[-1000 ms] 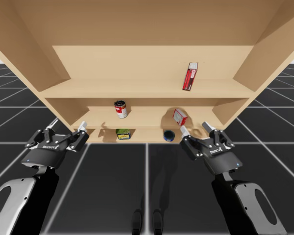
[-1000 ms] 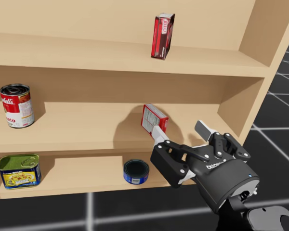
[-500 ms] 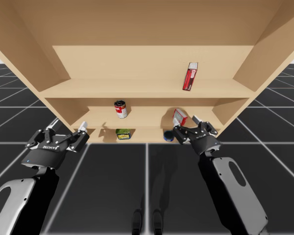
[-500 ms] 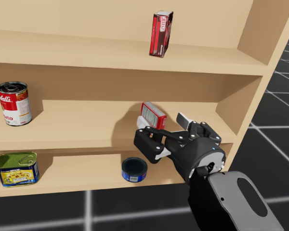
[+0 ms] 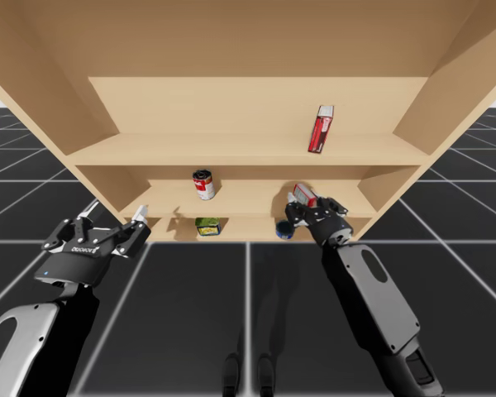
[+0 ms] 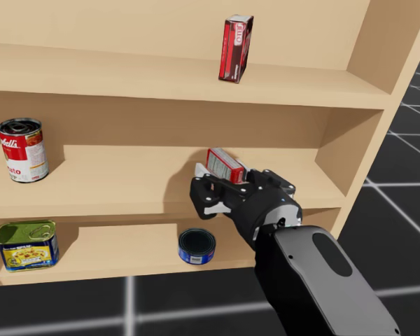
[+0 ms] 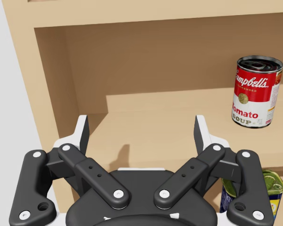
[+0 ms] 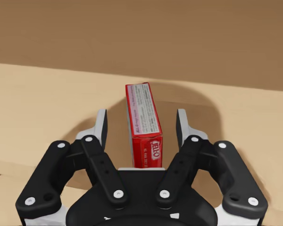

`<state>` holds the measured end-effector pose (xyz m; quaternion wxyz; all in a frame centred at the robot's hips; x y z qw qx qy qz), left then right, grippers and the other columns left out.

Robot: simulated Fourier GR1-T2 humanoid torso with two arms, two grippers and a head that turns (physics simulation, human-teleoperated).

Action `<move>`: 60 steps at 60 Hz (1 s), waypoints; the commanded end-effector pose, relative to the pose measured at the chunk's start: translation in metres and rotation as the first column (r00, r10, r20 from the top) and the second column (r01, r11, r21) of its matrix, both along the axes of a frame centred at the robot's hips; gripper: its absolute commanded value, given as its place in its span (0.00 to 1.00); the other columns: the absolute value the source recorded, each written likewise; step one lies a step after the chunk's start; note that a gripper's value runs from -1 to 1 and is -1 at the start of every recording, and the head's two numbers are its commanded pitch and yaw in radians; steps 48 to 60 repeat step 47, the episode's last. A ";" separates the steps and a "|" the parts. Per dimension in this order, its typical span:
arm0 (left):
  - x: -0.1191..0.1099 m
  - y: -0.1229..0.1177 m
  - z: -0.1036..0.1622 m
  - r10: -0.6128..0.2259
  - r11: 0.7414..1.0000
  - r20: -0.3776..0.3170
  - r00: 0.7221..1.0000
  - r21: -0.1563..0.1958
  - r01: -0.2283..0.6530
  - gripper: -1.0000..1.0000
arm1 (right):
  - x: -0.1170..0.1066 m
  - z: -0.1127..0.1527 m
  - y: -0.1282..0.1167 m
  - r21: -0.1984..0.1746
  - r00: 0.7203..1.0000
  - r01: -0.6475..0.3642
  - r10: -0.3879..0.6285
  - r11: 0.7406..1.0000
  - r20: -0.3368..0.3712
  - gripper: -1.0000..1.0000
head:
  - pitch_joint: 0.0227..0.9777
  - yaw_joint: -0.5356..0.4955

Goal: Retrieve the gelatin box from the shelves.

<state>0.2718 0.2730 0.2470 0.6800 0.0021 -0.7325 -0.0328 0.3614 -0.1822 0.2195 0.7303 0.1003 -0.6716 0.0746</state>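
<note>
Red cardboard, small and oblong, the gelatin box (image 8: 144,123) stands on the middle board of the tan wooden shelves (image 6: 126,183), between the jaws of my right gripper (image 8: 141,115). These are spread wide, with a gap to the box on either side. The box's near end shows just beyond the palm. My left gripper (image 7: 141,129) has its jaws even wider apart around nothing. Ahead of them, off to one side, stands a red-and-white cylindrical can (image 7: 253,92). A green-and-yellow tin (image 7: 272,186) is half hidden behind one finger. There are two red boxes: the second, a tall one (image 6: 236,50), is above the right jaws. Of three cans, the last is flat and blue (image 6: 197,247), below them.
</note>
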 end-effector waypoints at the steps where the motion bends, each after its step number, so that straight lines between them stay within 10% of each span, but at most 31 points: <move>1: -0.001 0.000 0.000 0.001 1.000 -0.001 1.000 0.001 -0.001 0.00 | 0.003 -0.007 -0.002 -0.040 0.999 0.041 -0.040 0.998 0.025 0.89 | 0.58 0.30; 3: -0.001 -0.001 0.000 0.003 1.000 -0.001 1.000 0.004 -0.003 0.00 | 0.002 -0.007 -0.003 -0.033 0.999 0.038 -0.038 0.999 0.022 1.00 | 0.58 0.30; 60: -0.001 -0.004 -0.001 0.007 1.000 -0.003 1.000 0.014 -0.007 0.00 | -0.080 0.034 -0.023 -0.091 0.972 0.091 -0.069 0.992 0.224 1.00 | 0.57 0.29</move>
